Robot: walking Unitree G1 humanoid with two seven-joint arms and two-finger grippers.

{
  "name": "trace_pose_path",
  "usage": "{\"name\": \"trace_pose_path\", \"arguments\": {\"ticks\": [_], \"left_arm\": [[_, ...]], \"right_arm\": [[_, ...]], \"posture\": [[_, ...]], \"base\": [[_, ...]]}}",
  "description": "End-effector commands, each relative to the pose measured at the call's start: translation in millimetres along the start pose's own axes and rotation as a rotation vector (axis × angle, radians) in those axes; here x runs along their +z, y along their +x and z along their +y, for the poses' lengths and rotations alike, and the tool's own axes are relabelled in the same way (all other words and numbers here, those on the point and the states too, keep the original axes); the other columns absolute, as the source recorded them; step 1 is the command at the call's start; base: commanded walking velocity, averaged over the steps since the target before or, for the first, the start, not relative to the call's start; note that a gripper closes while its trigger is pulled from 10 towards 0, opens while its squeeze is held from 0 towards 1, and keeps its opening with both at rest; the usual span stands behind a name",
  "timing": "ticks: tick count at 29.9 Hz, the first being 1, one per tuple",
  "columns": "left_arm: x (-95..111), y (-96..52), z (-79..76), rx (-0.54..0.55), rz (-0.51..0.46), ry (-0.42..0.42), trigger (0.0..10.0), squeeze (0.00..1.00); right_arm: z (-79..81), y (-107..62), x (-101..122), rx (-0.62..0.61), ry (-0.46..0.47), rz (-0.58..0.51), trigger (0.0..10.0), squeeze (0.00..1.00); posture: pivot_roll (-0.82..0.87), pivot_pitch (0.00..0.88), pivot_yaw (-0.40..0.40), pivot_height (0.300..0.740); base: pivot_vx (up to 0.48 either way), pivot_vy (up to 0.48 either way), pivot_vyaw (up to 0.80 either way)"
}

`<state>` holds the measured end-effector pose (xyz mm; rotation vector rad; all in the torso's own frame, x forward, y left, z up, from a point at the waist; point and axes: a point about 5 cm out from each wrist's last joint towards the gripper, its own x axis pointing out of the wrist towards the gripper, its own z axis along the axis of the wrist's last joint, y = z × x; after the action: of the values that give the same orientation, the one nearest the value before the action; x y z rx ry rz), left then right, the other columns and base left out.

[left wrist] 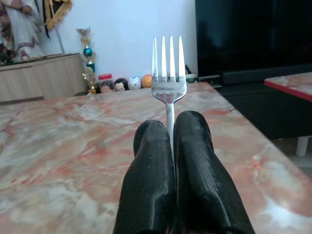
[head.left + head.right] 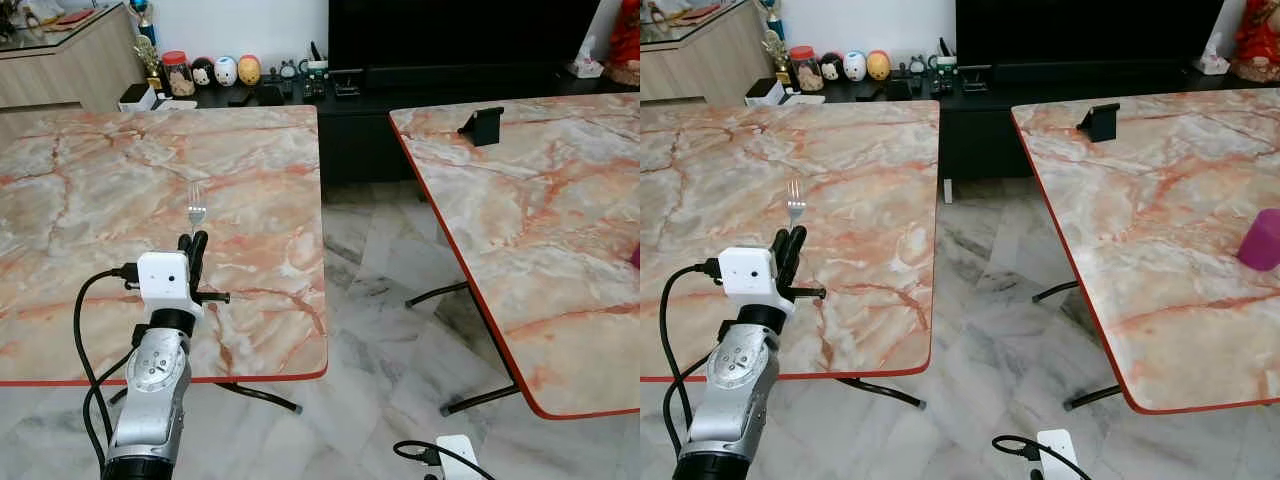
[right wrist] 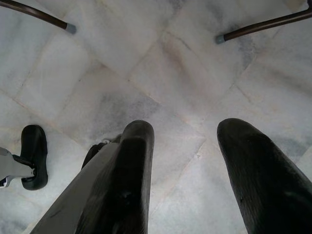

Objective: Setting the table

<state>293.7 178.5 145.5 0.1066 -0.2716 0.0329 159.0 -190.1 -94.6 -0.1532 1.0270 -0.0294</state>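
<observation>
A silver fork point(image 2: 196, 209) points away from me over the left marble table point(image 2: 120, 180), its handle pinched between the two black fingers of my left gripper point(image 2: 193, 243), which is shut on it. In the left wrist view the fork's tines point(image 1: 168, 63) rise above the closed fingertips point(image 1: 192, 131). The gripper hovers above the table's near right part. My right gripper point(image 3: 185, 141) hangs low by my side, open, pointing down at the floor with nothing between its fingers.
A second marble table point(image 2: 540, 210) stands to the right across a floor gap, with a black phone stand point(image 2: 483, 125) and a purple cup point(image 2: 1262, 239) on it. A dark TV cabinet point(image 2: 350, 95) with small figurines lies beyond. Table legs point(image 3: 253, 27) cross the marble floor.
</observation>
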Motion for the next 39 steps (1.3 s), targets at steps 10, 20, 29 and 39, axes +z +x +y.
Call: {"name": "trace_pose_path", "arguments": {"ticks": [10,20,29,39], "left_arm": [[7.2,2.3,-5.0,0.006,0.003,0.022,10.0,0.0],[10.1,2.9,-2.4,0.027,0.0,0.027,10.0,0.0],[20.2,8.3,1.6,0.067,-0.035,0.043,10.0,0.0],[34.8,17.3,1.1,0.084,-0.085,0.04,10.0,0.0]], "right_arm": [[0.4,-0.1,0.0,-0.005,0.005,-0.007,10.0,0.0],[0.1,0.0,0.7,-0.003,0.003,-0.008,10.0,0.0],[0.3,0.0,0.9,0.001,0.0,-0.007,10.0,0.0],[0.1,0.1,1.1,0.002,0.003,-0.008,10.0,0.0]], "posture": [[0.0,0.0,0.011,0.707],[0.0,0.0,0.007,0.707],[0.0,0.0,0.007,0.707],[0.0,0.0,0.005,0.707]], "base": [[0.0,-0.243,0.0],[0.0,-0.31,0.0],[0.0,-0.302,0.0],[0.0,-0.303,0.0]]}}
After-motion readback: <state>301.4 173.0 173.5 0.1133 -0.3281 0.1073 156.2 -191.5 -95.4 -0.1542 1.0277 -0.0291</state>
